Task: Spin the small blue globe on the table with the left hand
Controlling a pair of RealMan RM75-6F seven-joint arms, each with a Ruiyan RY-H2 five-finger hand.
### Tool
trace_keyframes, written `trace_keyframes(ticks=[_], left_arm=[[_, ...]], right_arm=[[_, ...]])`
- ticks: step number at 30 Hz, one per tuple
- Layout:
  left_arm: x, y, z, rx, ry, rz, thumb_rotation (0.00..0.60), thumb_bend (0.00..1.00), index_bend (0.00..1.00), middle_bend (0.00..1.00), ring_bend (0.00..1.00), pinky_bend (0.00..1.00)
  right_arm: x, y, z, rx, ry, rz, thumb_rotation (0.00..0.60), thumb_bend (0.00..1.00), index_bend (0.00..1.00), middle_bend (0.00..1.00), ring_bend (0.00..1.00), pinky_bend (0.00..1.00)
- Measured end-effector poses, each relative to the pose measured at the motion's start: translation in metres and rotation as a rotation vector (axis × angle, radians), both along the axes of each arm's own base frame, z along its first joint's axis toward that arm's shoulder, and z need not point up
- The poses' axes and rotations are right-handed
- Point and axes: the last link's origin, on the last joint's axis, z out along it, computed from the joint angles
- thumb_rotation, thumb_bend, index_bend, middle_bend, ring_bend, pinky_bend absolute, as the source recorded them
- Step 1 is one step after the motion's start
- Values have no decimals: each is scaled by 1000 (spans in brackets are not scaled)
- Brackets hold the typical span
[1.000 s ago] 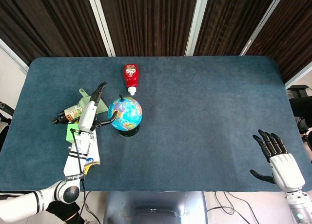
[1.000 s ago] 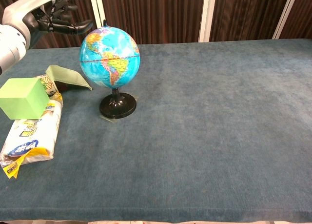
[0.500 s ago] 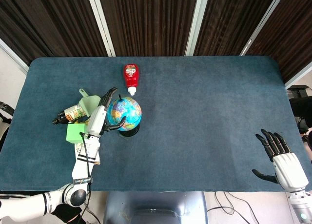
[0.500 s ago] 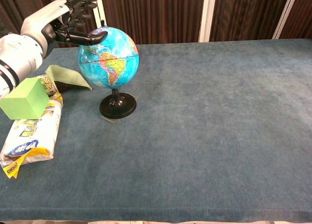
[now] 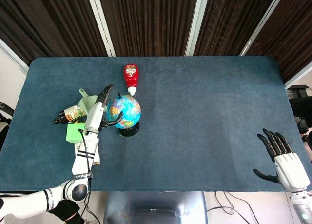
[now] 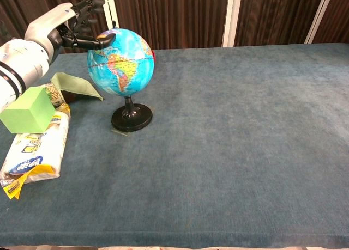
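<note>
The small blue globe point(image 5: 124, 112) point(image 6: 121, 62) stands on its black round base point(image 6: 131, 120) on the left part of the table. My left hand point(image 5: 99, 112) point(image 6: 65, 26) is at the globe's upper left side, fingers spread, with its thumb tip touching the globe's top left surface. It holds nothing. My right hand point(image 5: 282, 157) hovers at the table's near right corner, fingers apart and empty; the chest view does not show it.
Left of the globe lie a green block point(image 6: 27, 109), a light green scoop point(image 6: 75, 85), a snack bag point(image 6: 34, 152) and a dark bottle point(image 5: 68, 113). A red ketchup bottle point(image 5: 130, 76) lies behind the globe. The blue cloth table point(image 5: 204, 112) stretches to the right.
My left hand came in from the left and touched the globe's upper left. The globe's map has shifted, showing it turned. The right hand drifted slightly to the right.
</note>
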Motion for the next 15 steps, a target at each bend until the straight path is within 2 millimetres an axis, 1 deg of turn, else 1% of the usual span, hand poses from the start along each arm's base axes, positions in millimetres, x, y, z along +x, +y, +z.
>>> trace_keyframes(ticks=[4,15], left_arm=[[0,-1,0,1,-3,0,597,342,0,0,0,0],[-10,12,0,1,13,30,598,340,0,0,0,0]], right_arm=[[0,0,0,0,1,0,600,31,0,0,0,0],[0,0,1,-5,0,-2,600,31,0,0,0,0]])
